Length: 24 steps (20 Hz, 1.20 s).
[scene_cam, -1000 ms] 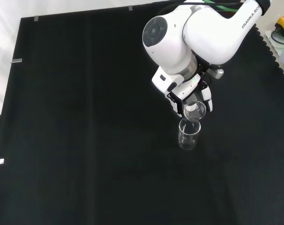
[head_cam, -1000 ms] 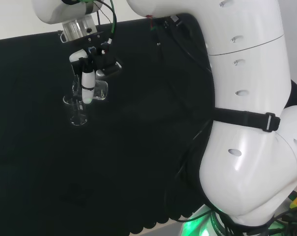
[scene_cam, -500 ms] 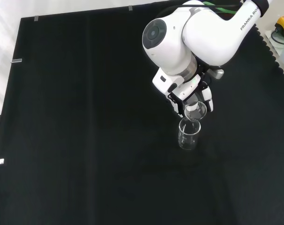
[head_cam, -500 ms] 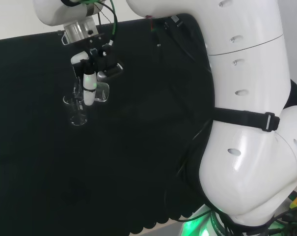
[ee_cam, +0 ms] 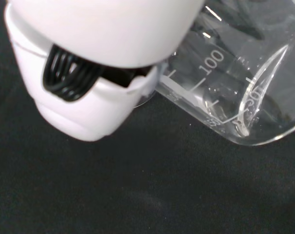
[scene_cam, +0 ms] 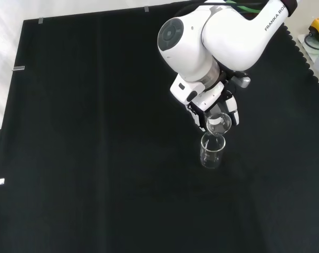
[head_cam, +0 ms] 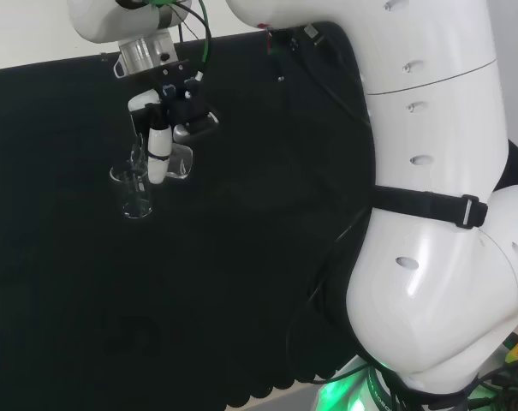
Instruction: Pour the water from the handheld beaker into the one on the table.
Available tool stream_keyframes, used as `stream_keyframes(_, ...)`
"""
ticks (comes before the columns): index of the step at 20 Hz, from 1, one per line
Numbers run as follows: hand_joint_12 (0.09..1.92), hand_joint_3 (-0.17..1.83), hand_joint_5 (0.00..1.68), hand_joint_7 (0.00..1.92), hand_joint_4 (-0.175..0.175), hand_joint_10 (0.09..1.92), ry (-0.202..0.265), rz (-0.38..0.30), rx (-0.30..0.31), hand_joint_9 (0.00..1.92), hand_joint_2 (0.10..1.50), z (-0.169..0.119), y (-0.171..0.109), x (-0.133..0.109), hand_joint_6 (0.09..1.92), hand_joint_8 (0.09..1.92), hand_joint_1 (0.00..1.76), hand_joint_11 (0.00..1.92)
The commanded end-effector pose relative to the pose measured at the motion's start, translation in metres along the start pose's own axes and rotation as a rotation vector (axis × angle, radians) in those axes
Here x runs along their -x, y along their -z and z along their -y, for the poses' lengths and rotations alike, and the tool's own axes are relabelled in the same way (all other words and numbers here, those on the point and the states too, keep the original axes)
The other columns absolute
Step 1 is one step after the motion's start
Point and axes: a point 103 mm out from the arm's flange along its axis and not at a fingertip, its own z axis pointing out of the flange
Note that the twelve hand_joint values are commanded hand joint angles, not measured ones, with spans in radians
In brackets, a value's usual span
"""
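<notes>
My hand (head_cam: 159,141) is shut on a clear glass beaker (head_cam: 178,161) and holds it tipped far over, its mouth toward a second clear beaker (head_cam: 132,190) standing upright on the black cloth. In the front view the held beaker (scene_cam: 219,123) hangs just above the rim of the standing beaker (scene_cam: 211,152), with the hand (scene_cam: 230,108) behind it. The wrist view shows a white finger (ee_cam: 88,83) close up against the held beaker (ee_cam: 235,92), whose wall carries printed marks. I cannot tell how much water either beaker holds.
The arm's big white links (head_cam: 421,197) take up the right of the head view, and a white link with a round grey cap (scene_cam: 188,39) stands above the hand in the front view. Black cloth (scene_cam: 96,158) stretches bare to the left.
The arm's upper links have shifted slightly in both views; the held beaker stays tipped over the standing one at about the same spot.
</notes>
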Motion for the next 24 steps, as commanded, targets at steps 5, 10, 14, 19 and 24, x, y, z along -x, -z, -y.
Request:
stream_keyframes(5, 0.71, 0.66, 1.46, 1.64, -0.175, 0.30, -0.011, 0.012, -0.020, 1.47, 0.57, 0.001, 0.002, 0.000, 0.27, 0.09, 1.44, 1.26)
stream_keyframes(10, 0.71, 0.66, 1.46, 1.64, -0.175, 0.30, -0.020, 0.034, -0.030, 1.47, 0.57, 0.000, 0.004, -0.006, 0.27, 0.09, 1.44, 1.26)
stream_keyframes(14, 0.71, 0.66, 1.46, 1.64, -0.175, 0.30, -0.021, 0.032, -0.033, 1.47, 0.57, 0.001, 0.005, -0.005, 0.27, 0.09, 1.44, 1.26)
stream_keyframes(19, 0.71, 0.66, 1.46, 1.64, -0.175, 0.31, -0.028, 0.035, -0.040, 1.46, 0.57, 0.005, 0.009, 0.000, 0.27, 0.09, 1.44, 1.26)
stream_keyframes(24, 0.71, 0.66, 1.46, 1.64, -0.175, 0.31, -0.037, 0.053, -0.047, 1.46, 0.57, 0.002, 0.012, -0.006, 0.28, 0.09, 1.44, 1.26)
